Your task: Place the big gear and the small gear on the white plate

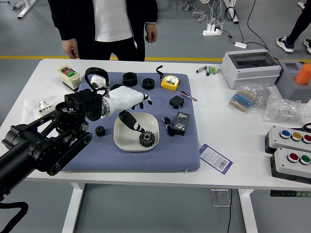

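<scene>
In the head view, my left hand [124, 100] is over the back of the white plate [127, 144], its fingers spread apart with nothing held between them. The big gear [146, 139] lies on the plate at its near right part, just beside my lower fingertips; whether they touch it I cannot tell. The small gear [100, 130] sits off the plate, to its left, on the blue mat [165, 160] that covers part of the white surface [257, 170].

As for writing, one purple-edged tag [216, 158] carries a barcode and lines of print too small for me to read. One black adapter [181, 123] bears a pale label, also too small to read. I make out no brand on the one yellow tape measure [170, 83].

Counting: two gears, one plate, and two black rings, one here [129, 79] and one here [148, 84], in full view at the back of the mat. To my right are two button boxes: the farther [279, 142] has three buttons, blue, yellow and red; the nearer [286, 167] has two, red and green. One white case [250, 65] with a window stands farther back.

Across the surface stands one person [111, 24], two hands hanging down, one here [71, 47] and one here [151, 32], both away from the things on the mat.
</scene>
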`<action>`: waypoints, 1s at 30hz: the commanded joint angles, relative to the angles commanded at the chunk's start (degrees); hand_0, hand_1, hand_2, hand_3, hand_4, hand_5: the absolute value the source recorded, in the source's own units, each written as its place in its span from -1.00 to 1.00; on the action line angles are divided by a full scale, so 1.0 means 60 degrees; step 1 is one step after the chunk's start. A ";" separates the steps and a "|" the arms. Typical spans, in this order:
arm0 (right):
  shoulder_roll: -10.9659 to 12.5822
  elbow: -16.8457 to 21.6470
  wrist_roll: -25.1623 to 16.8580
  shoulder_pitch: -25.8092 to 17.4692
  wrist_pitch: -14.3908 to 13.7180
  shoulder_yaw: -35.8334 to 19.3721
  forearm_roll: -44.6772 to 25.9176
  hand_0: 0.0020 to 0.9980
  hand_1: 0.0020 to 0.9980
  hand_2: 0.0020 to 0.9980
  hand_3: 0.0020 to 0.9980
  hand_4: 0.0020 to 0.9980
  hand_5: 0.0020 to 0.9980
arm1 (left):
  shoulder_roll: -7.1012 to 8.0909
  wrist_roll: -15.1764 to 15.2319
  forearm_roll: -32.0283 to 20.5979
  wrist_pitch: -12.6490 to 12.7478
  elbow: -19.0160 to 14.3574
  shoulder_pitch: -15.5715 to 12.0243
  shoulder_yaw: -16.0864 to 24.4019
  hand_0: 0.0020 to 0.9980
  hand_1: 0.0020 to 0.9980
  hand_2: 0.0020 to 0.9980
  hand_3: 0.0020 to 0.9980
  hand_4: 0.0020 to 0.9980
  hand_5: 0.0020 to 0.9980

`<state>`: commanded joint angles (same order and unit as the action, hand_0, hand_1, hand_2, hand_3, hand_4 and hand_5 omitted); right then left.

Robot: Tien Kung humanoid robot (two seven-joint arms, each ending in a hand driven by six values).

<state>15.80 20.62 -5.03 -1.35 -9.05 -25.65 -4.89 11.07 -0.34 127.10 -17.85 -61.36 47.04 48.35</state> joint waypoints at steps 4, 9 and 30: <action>0.0006 -0.0004 0.0001 -0.0013 0.0013 -0.0020 0.0020 0.48 0.49 0.54 0.28 0.82 0.51 | 0.0356 -0.0079 0.0206 -0.0430 -0.0364 -0.0035 0.0393 -0.15 0.17 0.28 0.60 1.00 -0.62; 0.0003 -0.0011 0.0002 -0.0027 0.0020 -0.0025 0.0027 0.48 0.49 0.54 0.28 0.82 0.51 | 0.0695 -0.0125 0.0461 -0.0763 -0.0492 -0.0126 0.0717 -0.15 0.17 0.28 0.60 1.00 -0.62; -0.0030 -0.0008 0.0006 -0.0062 -0.0005 -0.0009 -0.0023 0.47 0.49 0.53 0.27 0.82 0.51 | 0.1162 -0.0058 0.0484 -0.1326 0.0294 -0.0590 0.0807 -0.23 -0.04 0.07 0.19 0.56 -1.00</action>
<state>15.62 20.57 -4.99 -1.73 -9.08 -25.71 -5.03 18.04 -0.69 130.00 -25.81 -59.59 43.50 53.19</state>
